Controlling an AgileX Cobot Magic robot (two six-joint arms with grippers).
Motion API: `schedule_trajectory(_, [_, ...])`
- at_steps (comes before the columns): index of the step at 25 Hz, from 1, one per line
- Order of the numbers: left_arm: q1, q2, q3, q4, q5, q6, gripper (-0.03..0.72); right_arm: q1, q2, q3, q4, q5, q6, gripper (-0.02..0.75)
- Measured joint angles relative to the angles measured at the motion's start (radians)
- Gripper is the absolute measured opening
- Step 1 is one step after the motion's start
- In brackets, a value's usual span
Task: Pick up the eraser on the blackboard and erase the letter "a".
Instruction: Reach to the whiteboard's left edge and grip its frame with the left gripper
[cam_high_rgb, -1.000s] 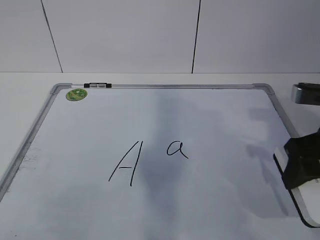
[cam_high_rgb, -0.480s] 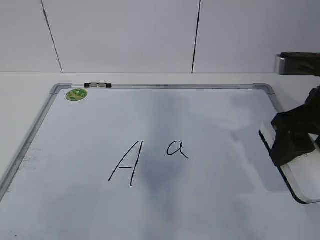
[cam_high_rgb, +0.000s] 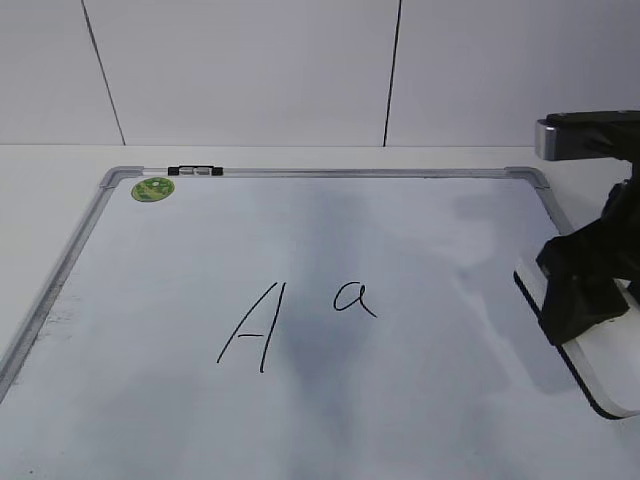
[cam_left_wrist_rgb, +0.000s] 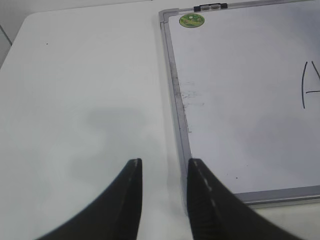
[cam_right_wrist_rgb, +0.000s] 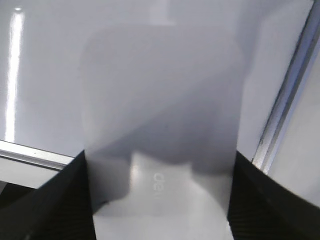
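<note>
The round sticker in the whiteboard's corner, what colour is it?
Green; the sticker shows best in the left wrist view.

Glossy white dry-erase board (cam_high_rgb: 300, 250) with brushed silver metal frame (cam_left_wrist_rgb: 176, 95), scuffed grey along the left rail. Smooth white plastic oblong eraser (cam_right_wrist_rgb: 160, 115), thin black felt underside. Matt black plastic gripper fingers (cam_left_wrist_rgb: 131, 200). Matt white tabletop (cam_left_wrist_rgb: 75, 100) at left.

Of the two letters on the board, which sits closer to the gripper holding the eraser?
The small lowercase "a". It lies right of the taller capital "A", so nearer the right gripper clamped on the eraser at the board's right edge.
</note>
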Motion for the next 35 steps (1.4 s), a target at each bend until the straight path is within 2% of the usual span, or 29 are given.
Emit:
schedule_trajectory(8, [0.0, 0.04, 0.0, 0.0, -0.004, 0.0, 0.235, 0.0, 0.014, -0.001, -0.063, 0.017, 0.041, 0.559])
schedule_trajectory(14, [-0.005, 0.235, -0.06, -0.005, -0.105, 0.0, 0.235, 0.0, 0.018, -0.001, -0.071, 0.023, 0.048, 0.559])
schedule_trajectory(23, [-0.005, 0.708, -0.287, -0.014, -0.293, 0.0, 0.235, 0.0, 0.018, -0.001, -0.071, -0.006, 0.053, 0.559])
schedule_trajectory(29, [-0.005, 1.025, -0.455, -0.048, -0.305, 0.0, 0.235, 0.0, 0.018, -0.001, -0.071, -0.02, 0.055, 0.559])
schedule_trajectory(35, [-0.005, 1.286, -0.558, -0.08, -0.277, 0.0, 0.235, 0.0, 0.018, -0.001, -0.071, -0.022, 0.055, 0.559])
